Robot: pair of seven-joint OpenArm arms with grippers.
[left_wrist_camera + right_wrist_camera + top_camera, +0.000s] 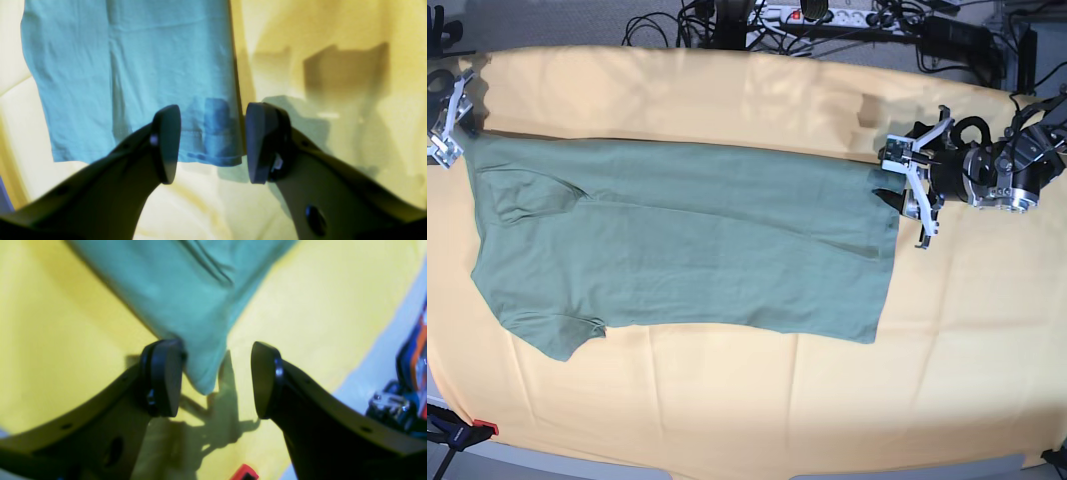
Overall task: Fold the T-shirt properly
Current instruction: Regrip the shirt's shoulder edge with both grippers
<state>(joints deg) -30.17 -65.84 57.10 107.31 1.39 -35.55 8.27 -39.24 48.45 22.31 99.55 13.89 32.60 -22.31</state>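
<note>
No writing shows on the T-shirt (687,245), flat mid-frame on the yellow cloth (947,380). Cables (847,20) run along the top edge. Left gripper (919,195) and right gripper (445,120) are both spread, pinching nothing.

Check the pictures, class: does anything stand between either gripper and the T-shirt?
Nothing visible does. The left gripper hangs open at the T-shirt hem corner; the right gripper is open at another corner. Only the yellow cloth lies beneath.
</note>
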